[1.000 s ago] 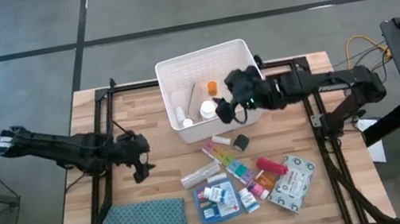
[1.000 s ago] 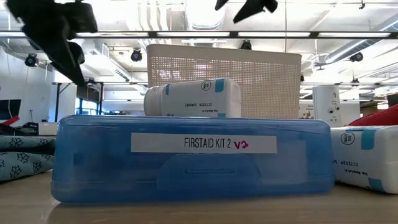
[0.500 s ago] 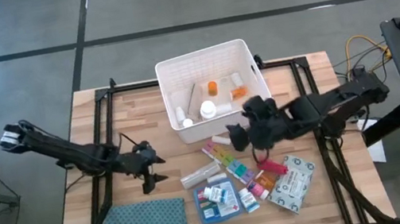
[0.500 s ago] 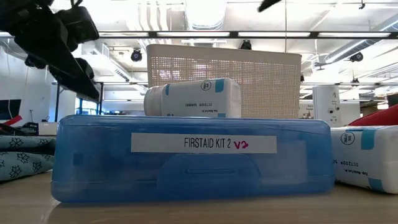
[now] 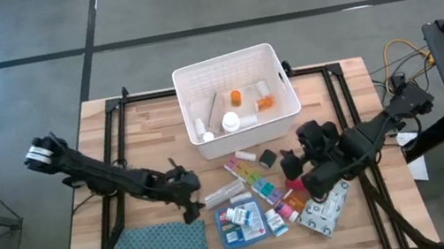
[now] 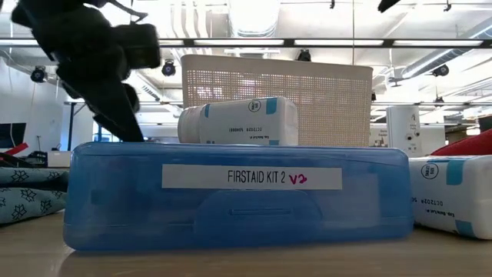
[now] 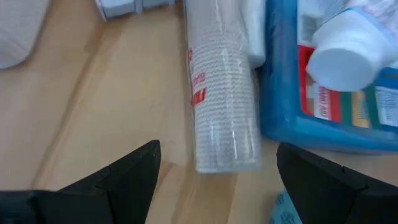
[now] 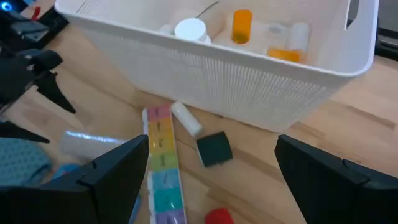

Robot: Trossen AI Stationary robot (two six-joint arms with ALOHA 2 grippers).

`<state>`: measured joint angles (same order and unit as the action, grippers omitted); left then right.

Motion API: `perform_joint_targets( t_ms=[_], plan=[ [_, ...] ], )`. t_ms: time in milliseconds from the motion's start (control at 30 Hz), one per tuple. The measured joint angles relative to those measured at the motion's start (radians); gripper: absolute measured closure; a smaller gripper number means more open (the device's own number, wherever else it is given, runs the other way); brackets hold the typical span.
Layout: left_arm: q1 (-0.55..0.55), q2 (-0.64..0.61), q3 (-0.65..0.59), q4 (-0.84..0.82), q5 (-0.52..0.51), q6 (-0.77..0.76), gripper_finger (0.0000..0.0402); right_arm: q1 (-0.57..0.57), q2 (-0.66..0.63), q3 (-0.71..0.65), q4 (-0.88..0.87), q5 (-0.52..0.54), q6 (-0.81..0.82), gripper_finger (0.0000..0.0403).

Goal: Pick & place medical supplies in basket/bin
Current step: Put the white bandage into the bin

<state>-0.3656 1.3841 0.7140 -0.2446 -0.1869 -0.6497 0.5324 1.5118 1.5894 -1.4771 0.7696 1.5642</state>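
White bin holds several supplies; left claw, fingers apart, nears a clear tube; right claw gapes empty.

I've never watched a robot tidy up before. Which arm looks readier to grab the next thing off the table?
Probably the left. Its left gripper is open right beside the clear roll, which lies between its fingers in the left wrist view. The right gripper, also open, hangs above the pill organiser and small dark block, lined up with the block but still high up.
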Motion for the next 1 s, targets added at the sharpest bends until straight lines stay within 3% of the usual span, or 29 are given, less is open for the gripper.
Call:
perform_joint_targets(
  t_ms=[233,500,800,1000],
  plan=[
    [0.000,0.210,0.217,-0.247,0.002,-0.001,0.0103,0.025,0.000,-0.004,-0.068,0.000,-0.001,0.0067],
    [0.000,0.365,0.369,-0.281,0.004,0.000,0.0103,0.027,0.000,-0.004,-0.091,-0.002,-0.061,0.0072],
    [0.017,0.402,0.353,-0.286,0.005,0.000,0.0106,0.026,0.000,-0.010,-0.091,-0.002,-0.091,0.0074],
    [0.028,0.399,0.319,-0.315,0.000,0.000,0.0174,0.026,0.000,-0.019,-0.091,0.000,-0.091,0.0074]
  ],
)
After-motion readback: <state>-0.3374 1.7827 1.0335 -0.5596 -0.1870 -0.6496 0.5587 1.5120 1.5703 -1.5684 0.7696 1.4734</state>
